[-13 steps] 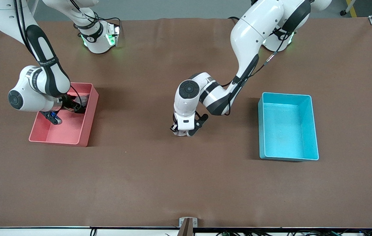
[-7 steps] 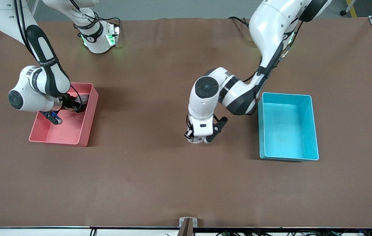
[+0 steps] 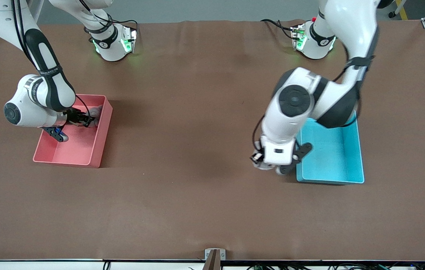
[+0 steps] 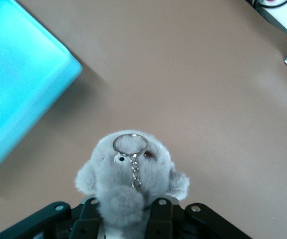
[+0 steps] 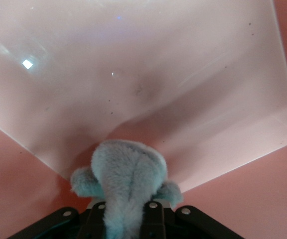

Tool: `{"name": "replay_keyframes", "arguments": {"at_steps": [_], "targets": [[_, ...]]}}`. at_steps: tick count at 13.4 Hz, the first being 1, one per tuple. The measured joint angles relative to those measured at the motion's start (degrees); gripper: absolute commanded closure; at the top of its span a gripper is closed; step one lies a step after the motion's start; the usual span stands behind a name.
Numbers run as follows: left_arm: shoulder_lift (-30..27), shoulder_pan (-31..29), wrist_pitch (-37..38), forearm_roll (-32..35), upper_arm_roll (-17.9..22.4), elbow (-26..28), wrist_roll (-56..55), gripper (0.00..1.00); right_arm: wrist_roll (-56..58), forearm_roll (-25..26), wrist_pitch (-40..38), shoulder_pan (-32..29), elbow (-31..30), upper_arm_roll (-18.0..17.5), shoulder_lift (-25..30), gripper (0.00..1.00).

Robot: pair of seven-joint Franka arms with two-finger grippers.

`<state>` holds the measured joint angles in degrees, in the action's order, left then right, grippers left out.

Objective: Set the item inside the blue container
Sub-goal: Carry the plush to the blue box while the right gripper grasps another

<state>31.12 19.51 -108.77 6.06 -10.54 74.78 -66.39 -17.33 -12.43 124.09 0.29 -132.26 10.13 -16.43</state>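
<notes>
We see a brown bench [image 3: 197, 202] under a paper-like cover, grey floor past the robots' bases, and a small metal bracket [image 3: 214, 255] at the bench edge nearest the front camera. The blue container [image 3: 341, 161], a cyan straight-walled bin, sits toward the left arm's end of the bench; nothing shows in the part of it we can see, and the left arm's elbow covers its corner nearest the bases. A pink bin [image 3: 85, 148] of the same size sits toward the right arm's end, well apart from it. The left arm arches from its base over the blue container, wrist pointing down; the left gripper [image 3: 270, 167] hangs over the bare bench just beside the container's wall, outside it. In the left wrist view it is clamped on a grey plush toy [image 4: 131, 184] with a metal key ring [image 4: 130, 144] and short chain on its head, the container's corner in view beside it. The right arm bends down into the pink bin; the right gripper [image 3: 85, 120] is closed on a second grey plush toy [image 5: 126, 181], seen from the right wrist against the pink bin floor.
</notes>
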Motion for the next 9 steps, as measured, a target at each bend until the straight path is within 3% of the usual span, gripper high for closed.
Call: {"name": "replay_keyframes", "arguments": {"at_steps": [4, 9], "targets": [[-3.6, -10.3, 11.6, -1.8, 0.0, 0.3, 19.6, 1.0, 0.1, 0.0, -9.8, 0.0, 7.1, -0.1, 0.0, 0.99], [-3.5, -18.9, 14.5, -1.8, 0.0, 6.7, 27.1, 0.97, -7.0, 1.1, -30.8, 2.2, 25.8, -0.4, 0.0, 1.0]]}}
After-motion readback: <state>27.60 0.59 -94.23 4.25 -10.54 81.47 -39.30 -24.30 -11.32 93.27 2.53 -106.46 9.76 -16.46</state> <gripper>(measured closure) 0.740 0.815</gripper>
